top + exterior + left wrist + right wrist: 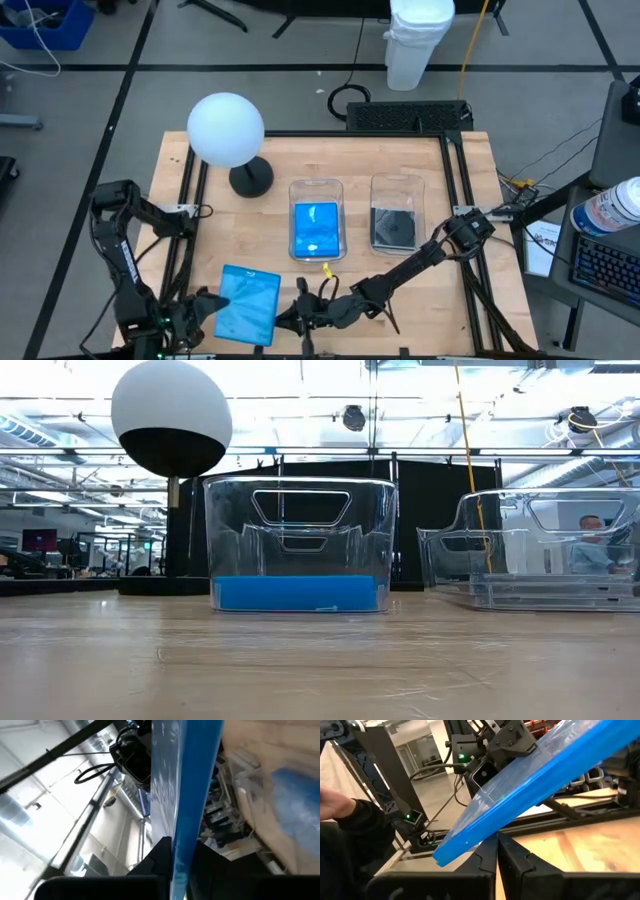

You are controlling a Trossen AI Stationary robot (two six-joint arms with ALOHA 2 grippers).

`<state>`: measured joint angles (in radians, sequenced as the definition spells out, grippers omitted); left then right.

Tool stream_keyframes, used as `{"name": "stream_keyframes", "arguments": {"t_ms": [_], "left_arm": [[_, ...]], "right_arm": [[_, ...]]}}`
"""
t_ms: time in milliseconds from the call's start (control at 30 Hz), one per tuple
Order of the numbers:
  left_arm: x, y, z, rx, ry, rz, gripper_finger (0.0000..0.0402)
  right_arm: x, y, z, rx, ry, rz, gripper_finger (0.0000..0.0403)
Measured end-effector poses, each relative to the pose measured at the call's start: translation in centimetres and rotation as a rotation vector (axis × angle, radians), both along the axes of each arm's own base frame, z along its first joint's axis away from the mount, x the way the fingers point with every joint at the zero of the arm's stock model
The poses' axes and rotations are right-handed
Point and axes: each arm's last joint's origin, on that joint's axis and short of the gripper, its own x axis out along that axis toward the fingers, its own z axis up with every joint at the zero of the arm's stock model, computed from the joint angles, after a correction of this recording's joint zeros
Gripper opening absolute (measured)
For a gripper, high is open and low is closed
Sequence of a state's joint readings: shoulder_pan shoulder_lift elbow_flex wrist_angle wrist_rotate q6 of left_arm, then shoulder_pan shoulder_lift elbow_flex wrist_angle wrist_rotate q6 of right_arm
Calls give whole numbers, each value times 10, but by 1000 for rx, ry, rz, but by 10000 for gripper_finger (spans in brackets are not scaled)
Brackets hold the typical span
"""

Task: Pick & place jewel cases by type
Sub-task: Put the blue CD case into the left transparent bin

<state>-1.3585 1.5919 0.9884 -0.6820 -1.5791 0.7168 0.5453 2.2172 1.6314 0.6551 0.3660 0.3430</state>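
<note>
1. Blue jewel case [247,305]: a translucent blue square held above the near edge of the wooden table [330,160], between the two arms and tilted, as the right wrist view shows [530,790].
2. Left gripper [205,305]: at the case's left edge; in the left wrist view its dark fingers [160,855] are closed on the case's thin blue edge [187,800].
3. Right gripper [290,318]: at the case's right edge; its fingers [512,852] are pressed together just beneath the case's lower edge, and whether they pinch the case cannot be made out with certainty.
4. Left clear bin [316,190]: at mid-table, holding blue jewel cases [316,232] lying flat on its floor, seen as a blue band in the low view [297,593].
5. Right clear bin [396,183]: just beside the first, holding dark jewel cases [393,228].
6. White globe lamp [226,128]: on a dark base [250,178], left of the bins.
</note>
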Motion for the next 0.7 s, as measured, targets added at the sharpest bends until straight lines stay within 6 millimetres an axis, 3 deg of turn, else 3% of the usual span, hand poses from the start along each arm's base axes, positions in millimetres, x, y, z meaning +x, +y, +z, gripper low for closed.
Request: {"name": "stream_keyframes", "arguments": {"t_ms": [233,400,533,700], "left_arm": [[-3,14,41,23,16,-2,39],[-2,29,68,-4,12,13,45],[7,41,77,-6,12,59,39],[22,50,77,7,14,133,39]], "right_arm": [[-7,-12,33,-30,23,-11,75],[-12,-21,54,61,45,-14,137],[-15,-29,66,180,56,-67,171],[-9,-39,65,280,65,-117,182]]}}
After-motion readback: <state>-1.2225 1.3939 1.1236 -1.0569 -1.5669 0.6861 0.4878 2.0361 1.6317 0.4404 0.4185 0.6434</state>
